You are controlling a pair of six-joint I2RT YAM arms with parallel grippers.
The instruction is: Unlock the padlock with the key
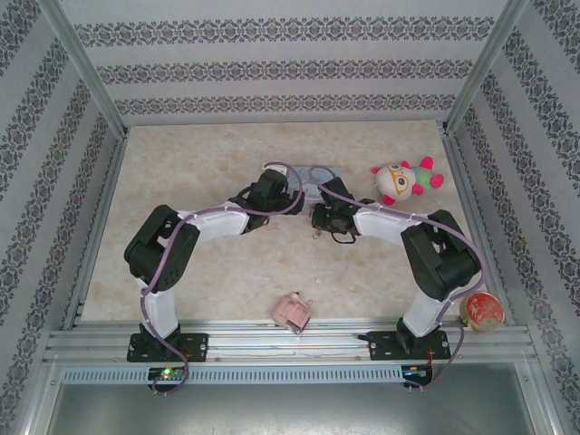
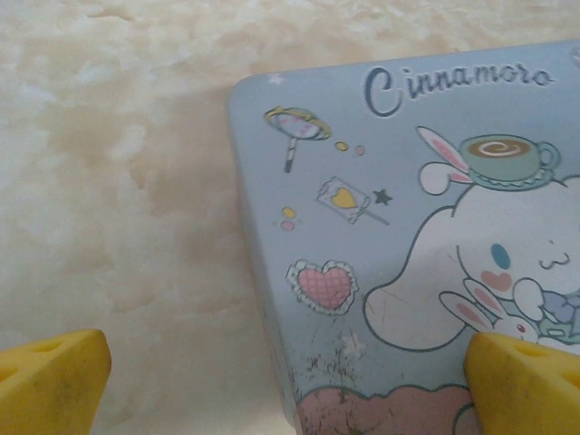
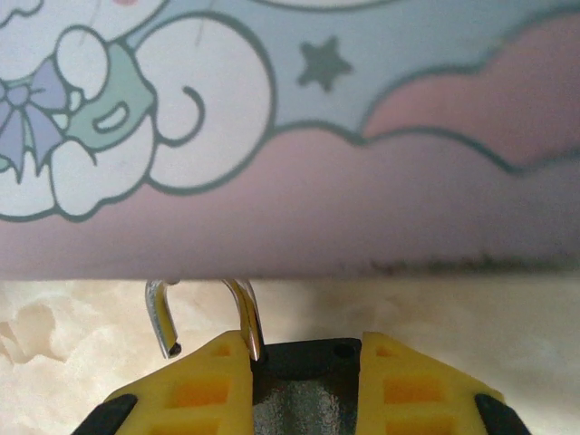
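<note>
Right hand [image 3: 304, 353] clamped on padlock [image 3: 299, 403], lower centre; shackle [image 3: 246, 313] top hidden behind tin [image 3: 362, 199] edge. Left hand [image 2: 290, 381] apart, straddling tin's corner; bare worktop [image 2: 118, 181] at left.

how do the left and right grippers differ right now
The left gripper is wide open and holds nothing; the right gripper is shut on the black padlock. The left gripper's yellow fingers straddle the blue tin's side edge, one over the table, one over the lid; the right gripper is over the table beside the tin's edge, the padlock's silver shackle reaching towards it. Both have yellow fingers and are at the tin.
</note>
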